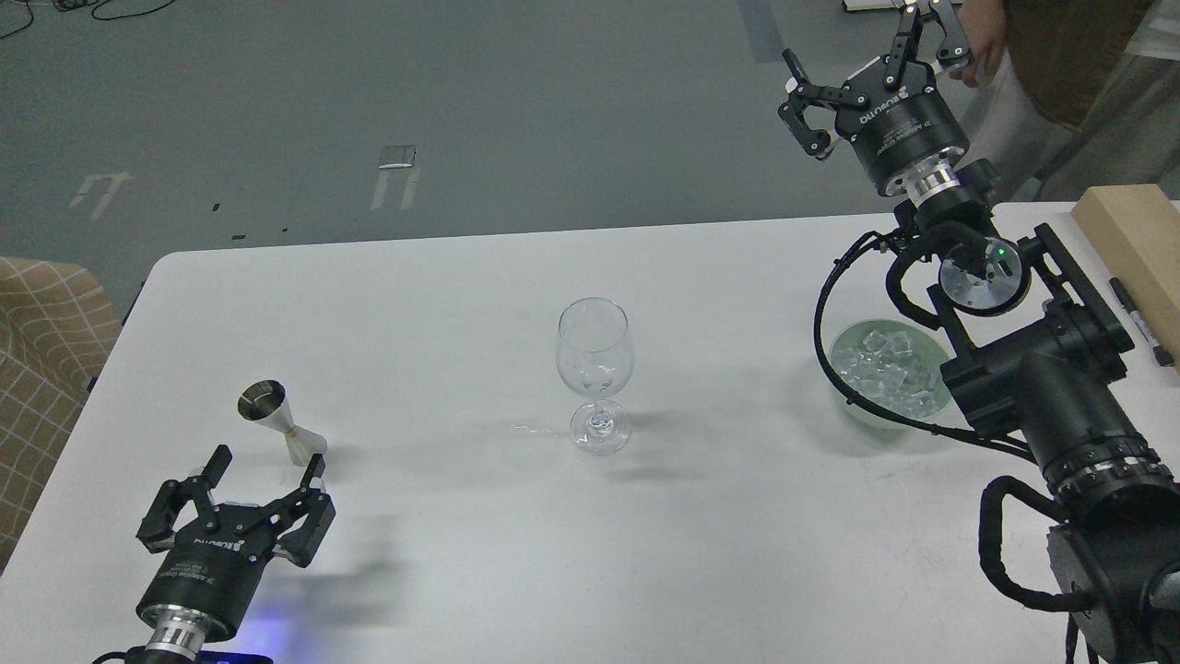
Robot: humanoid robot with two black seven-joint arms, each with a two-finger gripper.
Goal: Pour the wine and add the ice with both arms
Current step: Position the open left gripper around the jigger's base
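An empty clear wine glass (pixel 595 373) stands upright in the middle of the white table (pixel 442 277). A steel jigger (pixel 281 420) stands at the left. The ice (pixel 890 369) fills a pale green bowl (pixel 843 355) at the right, partly hidden behind my right arm. My left gripper (pixel 267 470) is open just in front of the jigger, holding nothing. My right gripper (pixel 867 60) is raised high beyond the table's far edge, open and empty. No wine container shows.
A wooden block (pixel 1138 240) and a black marker (pixel 1138 318) lie at the table's right edge. A person (pixel 1060 74) stands at the top right, hand close to my right gripper. A checked chair (pixel 41 350) sits beside the table's left side.
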